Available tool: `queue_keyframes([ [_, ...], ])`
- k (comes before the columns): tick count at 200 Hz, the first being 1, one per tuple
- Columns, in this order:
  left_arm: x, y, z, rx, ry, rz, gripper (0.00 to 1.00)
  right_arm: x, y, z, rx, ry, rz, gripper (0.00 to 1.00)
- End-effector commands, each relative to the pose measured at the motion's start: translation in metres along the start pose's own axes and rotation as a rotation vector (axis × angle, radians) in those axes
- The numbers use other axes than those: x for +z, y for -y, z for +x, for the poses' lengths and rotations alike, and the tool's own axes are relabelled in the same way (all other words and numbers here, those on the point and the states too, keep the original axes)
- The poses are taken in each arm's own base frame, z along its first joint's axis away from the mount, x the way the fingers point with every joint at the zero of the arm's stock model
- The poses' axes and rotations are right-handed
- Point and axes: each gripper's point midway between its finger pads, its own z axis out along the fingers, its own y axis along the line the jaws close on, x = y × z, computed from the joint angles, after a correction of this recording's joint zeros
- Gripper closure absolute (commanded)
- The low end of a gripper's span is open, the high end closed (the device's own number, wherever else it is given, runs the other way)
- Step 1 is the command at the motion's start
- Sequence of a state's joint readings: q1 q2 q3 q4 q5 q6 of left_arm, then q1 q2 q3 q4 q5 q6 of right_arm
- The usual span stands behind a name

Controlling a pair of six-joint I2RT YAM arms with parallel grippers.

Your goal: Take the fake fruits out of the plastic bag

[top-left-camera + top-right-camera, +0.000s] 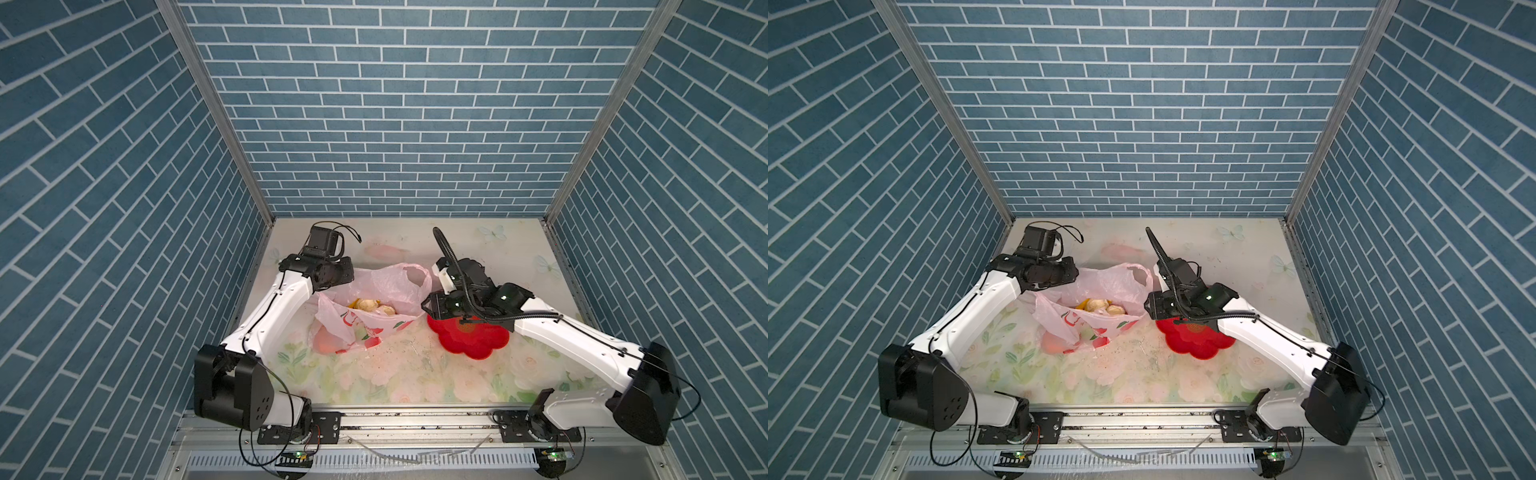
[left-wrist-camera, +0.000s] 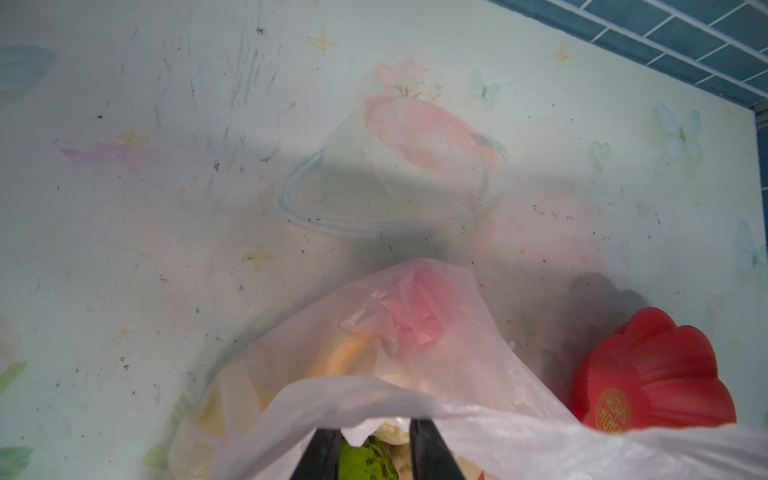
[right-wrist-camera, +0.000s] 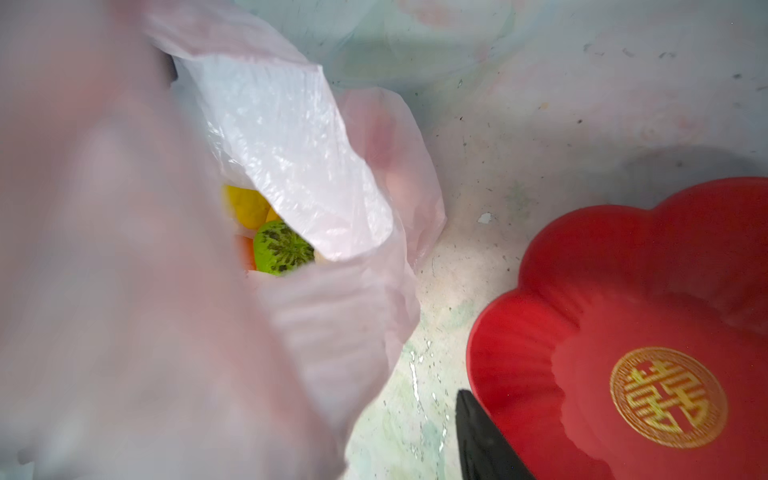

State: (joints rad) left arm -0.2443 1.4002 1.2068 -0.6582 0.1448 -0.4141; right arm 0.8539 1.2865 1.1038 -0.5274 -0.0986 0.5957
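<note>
One plastic bag; inside: two cream balls, one green bumpy ball. One red plate beside bag. Left claw narrowly parted at bag rim; right claw: open, how far: cannot tell.

Both top views high, looking down, wrist views close, all sharing the plastic bag

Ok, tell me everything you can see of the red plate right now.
The red plate is flower-shaped with a scalloped, fluted rim, glossy like plastic, with a round gold emblem at its centre. It lies flat on the table, beside the plastic bag and apart from it. Its visible part is empty.
</note>
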Motion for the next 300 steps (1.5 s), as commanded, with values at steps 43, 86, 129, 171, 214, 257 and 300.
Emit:
queue_keyframes([
  [43, -0.042, 0.007, 0.017, -0.014, -0.026, 0.039, 0.60, -0.098, -0.012, -0.052, -0.153, 0.183, 0.090, 0.47],
  [86, -0.062, 0.012, 0.041, -0.040, -0.026, 0.047, 0.60, -0.087, -0.073, -0.101, -0.278, 0.218, -0.086, 0.74],
  [129, -0.072, 0.011, 0.076, -0.077, -0.025, 0.047, 0.61, -0.016, -0.128, -0.099, -0.323, 0.083, -0.266, 0.91],
  [171, -0.068, -0.010, 0.119, -0.149, -0.045, 0.036, 0.66, 0.070, -0.131, -0.063, -0.280, -0.102, -0.269, 0.96],
  [214, -0.060, -0.017, 0.157, -0.215, -0.059, 0.080, 0.67, 0.124, -0.134, -0.022, -0.256, -0.243, -0.272, 0.98],
  [257, -0.045, -0.022, 0.191, -0.239, -0.075, 0.094, 0.68, 0.167, -0.117, -0.011, -0.239, -0.280, -0.198, 1.00],
  [300, -0.031, -0.032, 0.211, -0.251, -0.049, 0.078, 0.71, 0.192, -0.088, -0.025, -0.219, -0.238, -0.107, 1.00],
])
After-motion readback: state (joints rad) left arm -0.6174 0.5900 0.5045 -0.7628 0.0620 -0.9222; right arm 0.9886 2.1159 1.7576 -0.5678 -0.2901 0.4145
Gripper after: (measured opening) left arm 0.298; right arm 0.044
